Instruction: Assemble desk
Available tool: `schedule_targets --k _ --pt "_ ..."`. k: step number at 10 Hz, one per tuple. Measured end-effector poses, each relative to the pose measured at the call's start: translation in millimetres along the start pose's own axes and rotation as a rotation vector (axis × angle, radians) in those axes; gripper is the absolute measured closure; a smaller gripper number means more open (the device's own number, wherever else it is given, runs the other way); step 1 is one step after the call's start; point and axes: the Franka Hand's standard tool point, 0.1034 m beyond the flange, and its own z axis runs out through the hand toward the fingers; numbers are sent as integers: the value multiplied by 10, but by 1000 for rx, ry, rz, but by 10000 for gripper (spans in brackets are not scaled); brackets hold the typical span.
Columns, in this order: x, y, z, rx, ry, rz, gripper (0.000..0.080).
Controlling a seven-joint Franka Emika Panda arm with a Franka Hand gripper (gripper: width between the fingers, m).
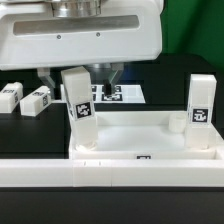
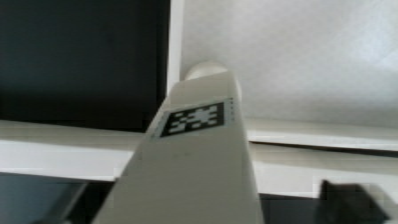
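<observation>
While the arm hangs down over the panel's [image 1: 150, 132] corner at the exterior view's left, its gripper [image 1: 82, 74] straddles the tilted leg [image 1: 82, 108] standing there, with fingers [image 2: 45, 205] spread apart and not touching it.

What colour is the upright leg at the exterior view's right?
The leg is white with a black-and-white square tag; clearest in the exterior view.

- I count one desk panel [image 1: 150, 138].
- I count four legs: two standing legs [image 1: 80, 102] [image 1: 201, 105] at the panel, two lying legs [image 1: 9, 96] [image 1: 37, 99] off it.
- One border rail [image 1: 110, 178], one marker board [image 1: 128, 94].
</observation>
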Motion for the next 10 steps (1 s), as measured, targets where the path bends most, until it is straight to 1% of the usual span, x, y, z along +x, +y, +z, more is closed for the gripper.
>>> schedule_targets --k 1,2,4,5,6,8,10 --pt "0 -1 1 0 0 0 412" --pt "0 0 1 0 0 0 511" --pt "-1 5 2 1 0 28 511" --pt "-1 15 3 4 1 93 511" --pt "-1 23 5 3 1 180 511" --pt "1 28 8 12 2 388 511" --pt "-2 41 9 15 1 567 510"
